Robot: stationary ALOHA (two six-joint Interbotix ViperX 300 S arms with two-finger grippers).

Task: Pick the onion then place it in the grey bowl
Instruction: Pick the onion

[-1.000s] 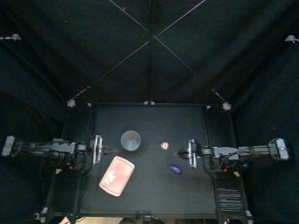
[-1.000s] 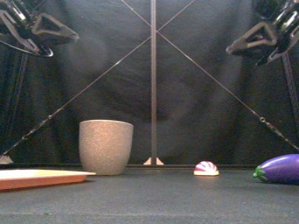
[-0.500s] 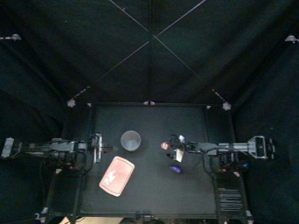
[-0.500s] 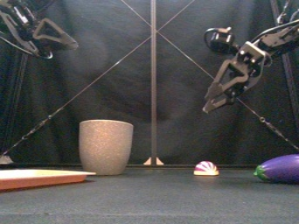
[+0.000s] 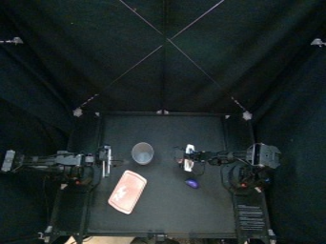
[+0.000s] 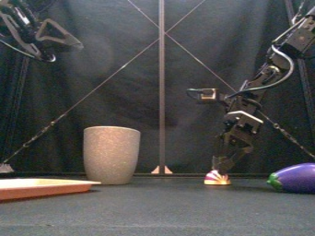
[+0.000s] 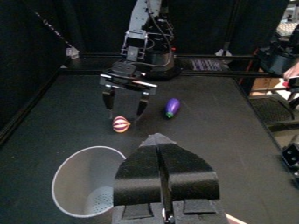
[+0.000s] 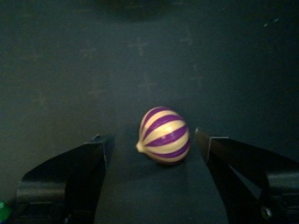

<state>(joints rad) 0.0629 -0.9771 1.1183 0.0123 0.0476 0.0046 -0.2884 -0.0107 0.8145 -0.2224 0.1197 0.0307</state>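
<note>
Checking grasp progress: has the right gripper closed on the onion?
No: the right wrist view shows the right gripper open, with a gap between each jaw and the onion.

Left of the table's (image 5: 166,129) middle: tall cup (image 5: 143,152). Before the cup, toward the front edge and a little further left: flat tray (image 5: 126,191), apart from the cup. Right of the cup, about level with it, near the middle: onion (image 6: 218,177). Before and right of the onion, well apart from it: eggplant (image 6: 293,176). Directly over the onion: right gripper (image 6: 224,166), jaws spread to either side of it. High over the left edge, away from everything: left gripper (image 7: 160,144), jaws pressed together.
</note>
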